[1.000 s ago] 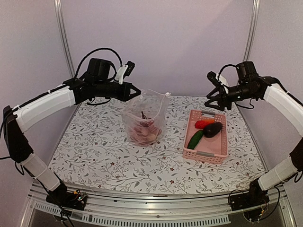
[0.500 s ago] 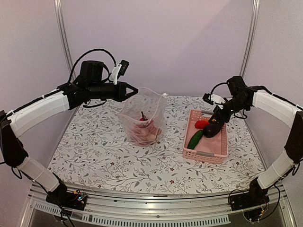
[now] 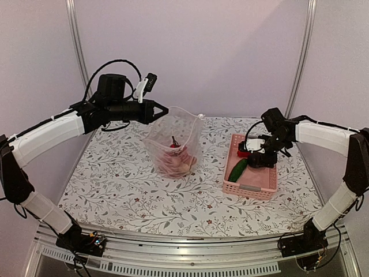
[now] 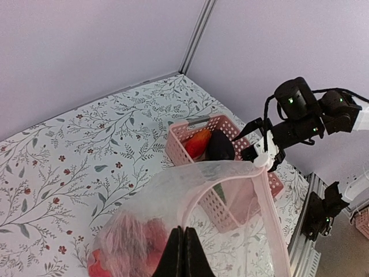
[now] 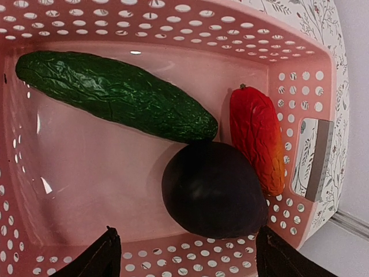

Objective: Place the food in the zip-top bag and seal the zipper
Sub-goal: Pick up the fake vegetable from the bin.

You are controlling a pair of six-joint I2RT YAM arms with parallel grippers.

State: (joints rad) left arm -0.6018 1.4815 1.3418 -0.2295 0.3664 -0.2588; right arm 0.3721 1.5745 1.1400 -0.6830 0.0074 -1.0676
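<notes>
Zip-top bag (image 3: 174, 141), clear and crinkly, stands left of centre on the flowered counter (image 3: 115, 184) with its mouth up and gaping. The left jaws are pressed fully together on its upper rim and hold that edge up. At the bottom of the bag lies a reddish-pink heap of toy fruit (image 3: 176, 163) (I cannot separate the pieces through the plastic). Well apart to the right sits a pink slotted basket (image 3: 249, 187). The right jaws hang low over it, spread wide and holding nothing.

I judge the task partly done. Some food is bagged, three pieces wait in the basket, and the zipper (image 4: 264, 196) is unsealed.

The top view gives me the whole layout, but there the right arm (image 3: 317, 133) covers most of the basket's far end. Only the green cucumber (image 3: 237, 170) shows plainly.

The right wrist view fills that gap. The cucumber lies across the basket with one end against a dark purple eggplant (image 5: 213, 190). A red-orange pepper (image 5: 256, 138) lies just beside the eggplant, near the handle slot. The eggplant sits between the two fingertips and a little ahead of them, so I take it as the likely next pick.

Only the left wrist view shows the pinch close up. It also shows the zipper as a pale pink strip arching round the mouth.
</notes>
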